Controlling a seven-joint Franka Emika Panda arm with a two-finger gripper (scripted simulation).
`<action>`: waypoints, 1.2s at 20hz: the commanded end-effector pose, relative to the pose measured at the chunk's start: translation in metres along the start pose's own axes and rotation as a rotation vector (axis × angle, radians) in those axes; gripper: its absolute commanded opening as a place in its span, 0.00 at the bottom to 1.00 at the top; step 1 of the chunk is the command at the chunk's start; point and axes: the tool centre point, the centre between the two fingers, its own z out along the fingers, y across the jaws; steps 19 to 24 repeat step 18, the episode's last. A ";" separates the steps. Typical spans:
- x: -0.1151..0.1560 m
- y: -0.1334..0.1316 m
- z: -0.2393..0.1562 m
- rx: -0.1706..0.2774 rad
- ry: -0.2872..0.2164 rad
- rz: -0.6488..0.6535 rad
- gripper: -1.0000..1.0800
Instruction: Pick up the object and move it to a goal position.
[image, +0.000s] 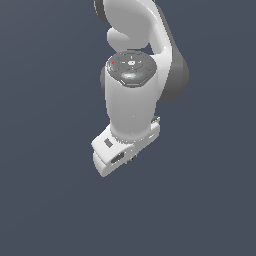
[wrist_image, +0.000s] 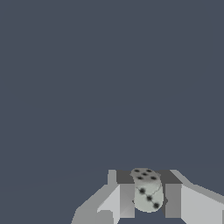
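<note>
In the wrist view the object (wrist_image: 148, 192) is a small pale grey die with black pips and rounded corners. It sits between the two grey fingers (wrist_image: 127, 199) of my gripper (wrist_image: 149, 197), which is shut on it, a finger pressing each side. In the exterior view the white arm is seen from above, its hand (image: 119, 152) pointing down. The hand hides the fingers and the object there.
A plain dark blue-grey surface fills both views around the arm. No other object, container or edge shows.
</note>
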 end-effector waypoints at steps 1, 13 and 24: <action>0.005 0.003 -0.014 0.001 -0.001 0.000 0.00; 0.017 0.012 -0.044 0.000 -0.001 0.000 0.00; 0.018 0.013 -0.047 0.000 -0.001 0.000 0.00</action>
